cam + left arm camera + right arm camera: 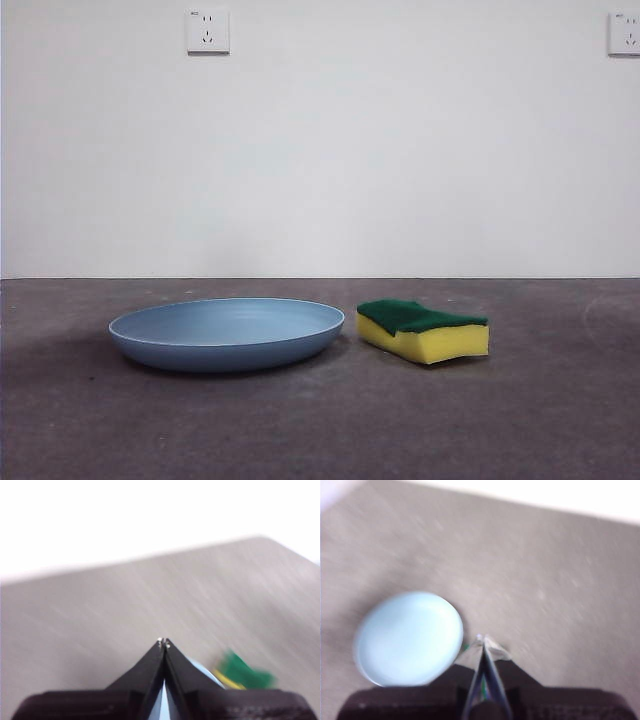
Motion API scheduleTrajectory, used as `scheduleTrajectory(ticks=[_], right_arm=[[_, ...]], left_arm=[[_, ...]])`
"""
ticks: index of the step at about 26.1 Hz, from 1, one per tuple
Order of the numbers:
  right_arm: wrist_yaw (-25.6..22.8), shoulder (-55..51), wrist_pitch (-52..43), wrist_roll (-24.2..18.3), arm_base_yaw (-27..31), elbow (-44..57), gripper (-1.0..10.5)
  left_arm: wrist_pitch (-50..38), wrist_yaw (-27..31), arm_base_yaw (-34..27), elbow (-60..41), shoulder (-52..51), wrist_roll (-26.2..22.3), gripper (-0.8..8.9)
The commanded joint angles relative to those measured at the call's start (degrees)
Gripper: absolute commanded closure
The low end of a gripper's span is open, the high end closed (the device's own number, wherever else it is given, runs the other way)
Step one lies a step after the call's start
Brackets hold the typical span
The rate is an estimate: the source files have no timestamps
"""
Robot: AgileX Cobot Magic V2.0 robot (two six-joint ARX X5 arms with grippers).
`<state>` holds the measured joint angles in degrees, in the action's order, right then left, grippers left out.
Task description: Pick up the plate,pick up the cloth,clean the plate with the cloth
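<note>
- You've got the plate flat on the table, sponge just beside its rim, apart.
- Both grippers, left and right, hang above, jaws pressed together, empty.

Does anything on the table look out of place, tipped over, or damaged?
Nothing stands out. The plate sits flat and right side up on the table, and the sponge lies beside it, green side up, with a small gap between them. No spills or damage show.
</note>
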<state>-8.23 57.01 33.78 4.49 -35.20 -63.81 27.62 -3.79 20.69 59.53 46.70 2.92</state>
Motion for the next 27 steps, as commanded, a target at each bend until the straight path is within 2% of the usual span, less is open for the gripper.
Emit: scheduleTrajectory(ticks=[1, 4, 6, 10, 27], right_arm=[[-3.85, -5.46, -4.94, -0.96, -0.90, 7.23, 9.6], [-5.01, -13.18, -10.56, -1.16, -2.19, 16.79, 9.6], [-7.34, -17.75, -12.81, -1.16, -2.80, 22.10, 9.6], [-7.34, -21.57, -12.22, -0.90, -2.84, 25.55, 9.5], [-7.10, -21.81, -11.67, -0.94, -2.43, 25.55, 9.5]], left_arm=[[-0.66, 5.25, 0.72, -3.80, -5.22, -3.45, 8.21], [-1.73, 5.20, 0.70, -12.92, -13.77, -4.61, 8.21], [-5.40, 4.74, 0.72, -20.90, -20.37, -4.24, 8.21], [-8.76, 4.92, 0.74, -28.57, -27.26, -0.59, 8.21], [6.01, 5.22, 0.70, -29.59, -28.24, 0.09, 8.16]])
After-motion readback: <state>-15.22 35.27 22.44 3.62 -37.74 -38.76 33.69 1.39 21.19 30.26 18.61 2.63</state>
